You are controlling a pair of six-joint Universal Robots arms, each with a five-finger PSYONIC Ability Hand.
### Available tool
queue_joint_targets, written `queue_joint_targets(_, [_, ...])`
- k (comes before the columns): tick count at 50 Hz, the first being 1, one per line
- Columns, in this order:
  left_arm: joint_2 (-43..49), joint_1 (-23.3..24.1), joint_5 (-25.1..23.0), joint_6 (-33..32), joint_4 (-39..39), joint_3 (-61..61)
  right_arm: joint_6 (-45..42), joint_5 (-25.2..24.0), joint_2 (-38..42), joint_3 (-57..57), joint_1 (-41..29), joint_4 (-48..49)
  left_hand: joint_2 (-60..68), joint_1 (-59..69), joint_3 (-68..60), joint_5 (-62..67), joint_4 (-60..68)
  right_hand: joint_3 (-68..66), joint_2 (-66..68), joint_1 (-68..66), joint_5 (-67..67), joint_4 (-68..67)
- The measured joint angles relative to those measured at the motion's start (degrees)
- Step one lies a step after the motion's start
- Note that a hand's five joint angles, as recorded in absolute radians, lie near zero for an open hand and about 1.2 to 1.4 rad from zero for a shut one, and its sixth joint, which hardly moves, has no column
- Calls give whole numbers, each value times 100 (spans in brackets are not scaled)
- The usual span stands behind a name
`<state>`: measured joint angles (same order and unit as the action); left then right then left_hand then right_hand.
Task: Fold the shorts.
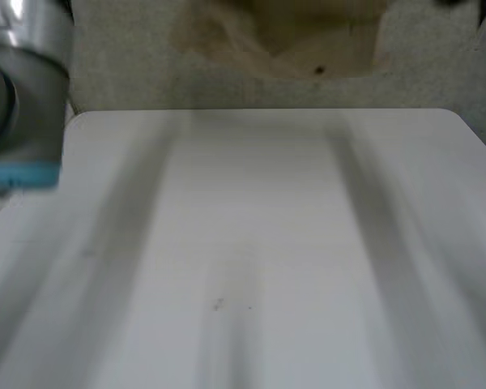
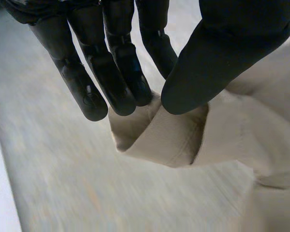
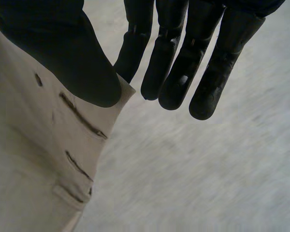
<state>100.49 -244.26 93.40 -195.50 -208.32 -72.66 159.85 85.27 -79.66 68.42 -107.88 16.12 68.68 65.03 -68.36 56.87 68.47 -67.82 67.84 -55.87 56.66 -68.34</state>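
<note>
Head view: the white bench point(image 1: 251, 243) filled the centre and lower part of the frame and carried a few small dark specks near the lower centre. The left arm point(image 1: 24, 105), grey with a light-blue cap, stood at the upper left. The beige shorts point(image 1: 308, 40) were at the top centre of the frame, past the bench's far edge, against a speckled grey surface point(image 1: 121, 65).

Left wrist view: the left robot hand point(image 2: 222, 43) was grasping the shorts point(image 2: 241, 135). A raised fold of the beige cloth sat between the thumb and the fingertips point(image 2: 128, 92), with the thumb tip on the fold's top and the fingertips touching its other side. The fingers were nearly straight. The rest of the cloth spread away under the thumb side of the hand, over the speckled grey surface.

Right wrist view: the right robot hand point(image 3: 63, 48) was likewise grasping the shorts point(image 3: 29, 154). The thumb lay over a corner of the cloth, and that corner's tip reached the nearest of the straight fingers point(image 3: 183, 72). Several dark slits point(image 3: 82, 116) ran across the cloth just below the thumb. Whether the cloth there touched the speckled surface could not be told.
</note>
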Motion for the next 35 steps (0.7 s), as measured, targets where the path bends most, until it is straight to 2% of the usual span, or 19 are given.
queue_joint_targets(1, [0,0,0,0,0,0,0,0,0,0,0,0,0,0,0,0,0,0,0,0,0,0])
queue_joint_targets(3, [-95,-25,-72,1,-136,-1005,-12,-213,-40,660,19,-159,0,0,0,0,0,-1,0,0,0,0])
queue_joint_targets(4, [-95,-25,-72,1,-136,-1005,-12,-213,-40,660,19,-159,0,0,0,0,0,-1,0,0,0,0])
queue_joint_targets(8, [53,-85,-253,-24,-766,-2755,-51,-469,196,1831,21,-400,3,0,0,0,0,0,0,0,0,0])
queue_joint_targets(15, [897,-92,-317,-154,-1164,-3729,-89,-498,881,2583,1,-483,3,0,0,0,1,-1,0,0,0,0])
queue_joint_targets(19, [1155,-88,-309,-272,-928,-3891,-98,-495,1048,2802,6,-475,3,0,0,0,2,0,0,0,0,0])
queue_joint_targets(22, [1149,-88,-302,-345,-574,-3952,-98,-495,1064,2949,20,-466,5,0,0,0,2,0,0,0,0,0])
queue_joint_targets(23, [1025,-90,-298,-375,-229,-3983,-98,-496,1035,3046,31,-464,-59,-40,31,-24,-25,0,0,0,0,0])
queue_joint_targets(25, [934,-91,-297,-380,-45,-3992,-98,-497,1004,3093,38,-463,-645,-517,633,-537,-639,0,0,0,0,0])
queue_joint_targets(26, [812,-90,-297,-379,161,-3999,-96,-495,941,3173,45,-464,-1565,-1425,1526,-1391,-1548,0,0,0,0,0])
queue_joint_targets(27, [812,-90,-297,-379,161,-3999,-96,-495,941,3173,45,-464,-1565,-1425,1526,-1391,-1548,0,0,0,0,0])
queue_joint_targets(28, [611,-88,-297,-374,444,-3996,-92,-489,851,3262,52,-465,-2783,-2687,2726,-2606,-2771,0,0,0,0,0])
queue_joint_targets(29, [457,-87,-297,-365,626,-3990,-91,-489,842,3271,53,-465,-3209,-3018,3148,-3018,-3172,0,0,0,0,0])
queue_joint_targets(33, [264,-88,-301,-353,821,-3983,-81,-482,723,3409,58,-466,-3413,-3089,3365,-3278,-3405,-1,0,0,0,0])
queue_joint_targets(35, [-151,-99,-328,-316,1093,-3974,-71,-479,619,3590,64,-456,-3554,-3127,3507,-3430,-3551,0,0,0,0,0])
